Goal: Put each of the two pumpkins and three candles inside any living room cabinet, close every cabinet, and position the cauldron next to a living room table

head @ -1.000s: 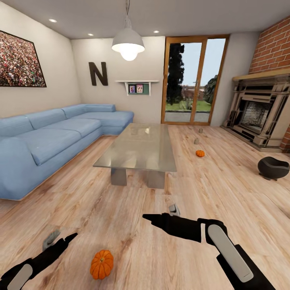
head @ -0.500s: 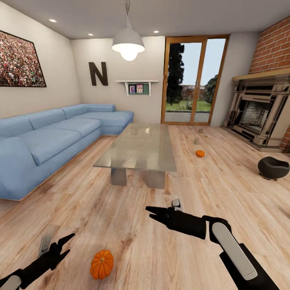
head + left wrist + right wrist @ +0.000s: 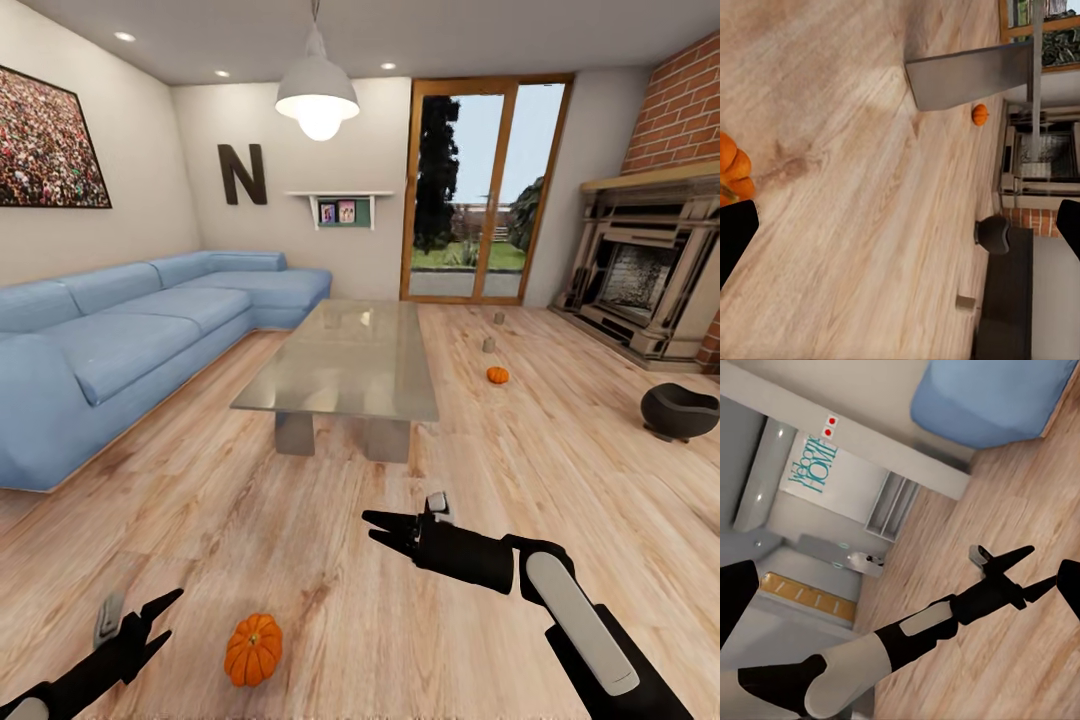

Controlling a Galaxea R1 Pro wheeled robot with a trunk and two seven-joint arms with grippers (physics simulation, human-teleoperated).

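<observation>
The larger pumpkin [image 3: 253, 649] lies on the wood floor close in front of me, and its side shows in the left wrist view [image 3: 731, 176]. My left gripper [image 3: 170, 612] hovers open just left of it, empty; it is seen again from the right wrist [image 3: 1016, 572]. My right gripper [image 3: 372, 526] is open and empty above the floor, short of the table [image 3: 345, 360]. The small pumpkin [image 3: 497, 375] and two candles [image 3: 488, 344] [image 3: 499, 318] sit right of the table. The cauldron [image 3: 679, 411] stands at far right. Another candle [image 3: 965, 302] stands by the dark cabinet [image 3: 1009, 300].
A blue corner sofa [image 3: 130, 340] runs along the left wall. The fireplace [image 3: 645, 285] and brick wall are at the right, and glass doors [image 3: 480, 190] at the back. Open floor lies between me and the table.
Both grippers went from nearly shut to open. The left gripper sank lower and back beside the pumpkin, and the right gripper rose slightly. The camera tilted a little.
</observation>
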